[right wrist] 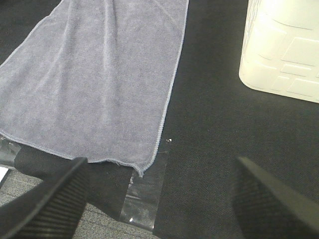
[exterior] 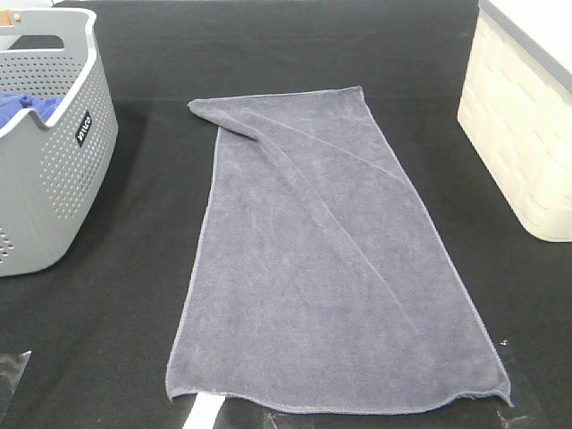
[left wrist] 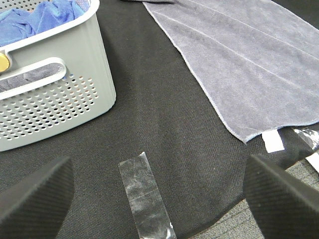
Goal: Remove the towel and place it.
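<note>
The towel [exterior: 331,259] is laid lengthwise on the counter [exterior: 107,340] between both arms — each gripper's fingers held apart, empty.

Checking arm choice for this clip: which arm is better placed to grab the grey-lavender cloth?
Probably right. The right gripper, open, hovers well above the grey-lavender microfibre towel corner; the left gripper, also open, sits nearer the grey perforated basket.
</note>
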Robot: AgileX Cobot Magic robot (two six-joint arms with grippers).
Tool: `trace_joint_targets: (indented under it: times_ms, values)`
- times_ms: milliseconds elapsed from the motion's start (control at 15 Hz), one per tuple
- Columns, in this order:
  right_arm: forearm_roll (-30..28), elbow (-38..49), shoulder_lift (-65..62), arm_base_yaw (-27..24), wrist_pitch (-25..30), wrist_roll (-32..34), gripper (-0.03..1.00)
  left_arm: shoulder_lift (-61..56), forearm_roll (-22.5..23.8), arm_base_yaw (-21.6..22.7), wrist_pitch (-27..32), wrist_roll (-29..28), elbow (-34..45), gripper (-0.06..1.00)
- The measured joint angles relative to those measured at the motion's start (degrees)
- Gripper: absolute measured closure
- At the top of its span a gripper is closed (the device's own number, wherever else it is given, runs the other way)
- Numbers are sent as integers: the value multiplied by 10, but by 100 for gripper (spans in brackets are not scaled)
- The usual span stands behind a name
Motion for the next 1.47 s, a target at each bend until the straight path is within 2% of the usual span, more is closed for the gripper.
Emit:
trace_joint_targets:
  times_ms: [133,200,400,667,733,1467]
  values:
    - [0,0,-1,0,0,0,23,-17,0,40,-2,0,0,7]
    - [0,0,-1,0,0,0,23,-17,0,40,-2,0,0,7]
    - [2,0,-7,-1,0,0,23,-30,1,109,-2,1,0,7]
    - [13,0,-36,-92,-1,0,23,-30,2,105,-2,1,0,7]
    - [14,0,-49,-102,-1,0,23,-30,2,100,-2,1,0,7]
    - [15,0,-65,-105,-1,0,23,-30,2,97,-2,2,0,7]
